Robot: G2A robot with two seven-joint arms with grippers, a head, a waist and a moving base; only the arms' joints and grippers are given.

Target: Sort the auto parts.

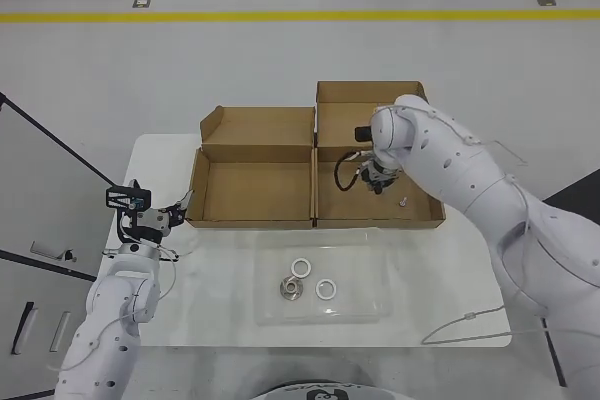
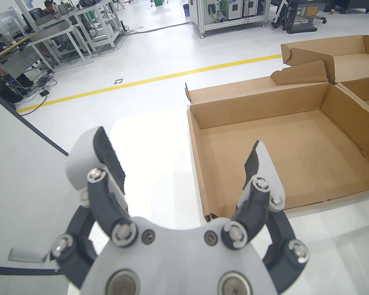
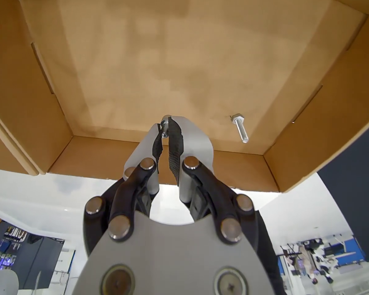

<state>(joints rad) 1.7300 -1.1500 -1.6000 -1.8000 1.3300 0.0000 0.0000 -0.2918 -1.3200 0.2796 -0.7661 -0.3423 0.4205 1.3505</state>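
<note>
Over the box (image 3: pixel 184 47), fingers (image 3: pixel 176 144) pinch bolt (image 3: pixel 164 127).

A: Box colours?
B: Left box (image 1: pixel 257 190) and right box (image 3: pixel 184 47) are plain brown cardboard. Table (image 1: pixel 220 300) is white.
A: Parts?
B: Loose bolt (image 3: pixel 240 127) silver, held bolt (image 3: pixel 164 127) silver. On the table: first ring (image 1: pixel 303 267) white, second ring (image 1: pixel 326 289) white, round part (image 1: pixel 290 289) grey metal.
A: Grippers?
B: Right gripper (image 3: pixel 163 130) silver-grey, pads (image 3: pixel 176 147) black and ribbed. Left gripper (image 2: pixel 180 139) the same. Floor line (image 1: pixel 300 15) beyond the table is yellow.
</note>
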